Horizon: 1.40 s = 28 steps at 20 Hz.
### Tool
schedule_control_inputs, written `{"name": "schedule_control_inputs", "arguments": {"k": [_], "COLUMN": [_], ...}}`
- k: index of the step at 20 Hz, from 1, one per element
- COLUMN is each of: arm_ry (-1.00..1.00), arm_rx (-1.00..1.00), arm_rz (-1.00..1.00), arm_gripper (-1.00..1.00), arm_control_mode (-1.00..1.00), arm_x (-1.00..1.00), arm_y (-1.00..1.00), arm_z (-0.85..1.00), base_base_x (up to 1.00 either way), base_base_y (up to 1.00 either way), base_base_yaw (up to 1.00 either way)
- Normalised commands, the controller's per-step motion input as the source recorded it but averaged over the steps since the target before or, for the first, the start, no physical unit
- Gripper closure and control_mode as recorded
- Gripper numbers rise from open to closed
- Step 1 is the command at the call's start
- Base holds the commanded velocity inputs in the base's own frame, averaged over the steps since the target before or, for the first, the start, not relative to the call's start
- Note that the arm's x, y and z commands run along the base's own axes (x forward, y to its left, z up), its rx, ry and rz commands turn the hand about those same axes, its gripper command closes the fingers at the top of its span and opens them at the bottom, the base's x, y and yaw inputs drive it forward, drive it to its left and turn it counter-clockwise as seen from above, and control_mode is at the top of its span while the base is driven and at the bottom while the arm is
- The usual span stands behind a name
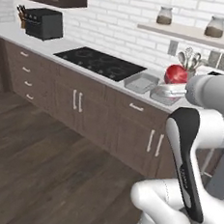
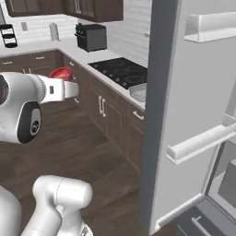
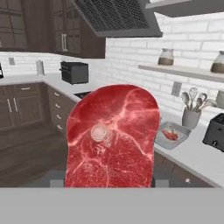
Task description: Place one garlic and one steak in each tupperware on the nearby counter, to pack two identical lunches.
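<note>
While the white arm reached out level above the wooden floor, a red marbled steak stood upright at its end, close against the hand camera; the fingers themselves were hidden behind the meat, and their hold on it could not be seen directly, though the steak hung at the wrist in mid-air. From the left base camera the same steak showed as a red lump at the tip of the arm, over the edge of the pale surface. From the right base camera it sat just past the white wrist, in front of the brown cabinets. Two grey tupperware trays lay side by side on the surface, right of the black hob: the nearer-to-hob tray looked bare, and the other tray was partly covered by the arm. In the hand camera's picture one tray held a second red steak piece. Behind it stood a grey pot of utensils against the white brick wall, with a black toaster just beside. A black appliance stood in the far corner.
</note>
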Motion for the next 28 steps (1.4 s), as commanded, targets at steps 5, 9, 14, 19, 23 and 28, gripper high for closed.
{"name": "schedule_control_inputs", "arguments": {"k": [5, 9, 14, 19, 23, 28], "arm_ry": [0.00, 0.00, 0.00, 0.00, 0.00, 0.00], "arm_rx": [0.00, 0.00, 0.00, 0.00, 0.00, 0.00], "arm_rz": [0.00, 0.00, 0.00, 0.00, 0.00, 0.00], "arm_gripper": [1.00, 1.00, 1.00, 1.00, 1.00, 1.00], "arm_control_mode": [1.00, 1.00, 1.00, 1.00, 1.00, 1.00], "arm_x": [0.00, 0.00, 0.00, 0.00, 0.00, 0.00], "arm_y": [0.00, 0.00, 0.00, 0.00, 0.00, 0.00], "arm_z": [0.00, 0.00, 0.00, 0.00, 0.00, 0.00], "base_base_x": [1.00, 1.00, 0.93, 0.82, 1.00, 0.99], "base_base_y": [0.08, 0.59, 0.75, 0.50, 0.61, 0.69], "base_base_yaw": [-0.03, -0.37, -0.63, -0.68, -0.64, -0.64]}}
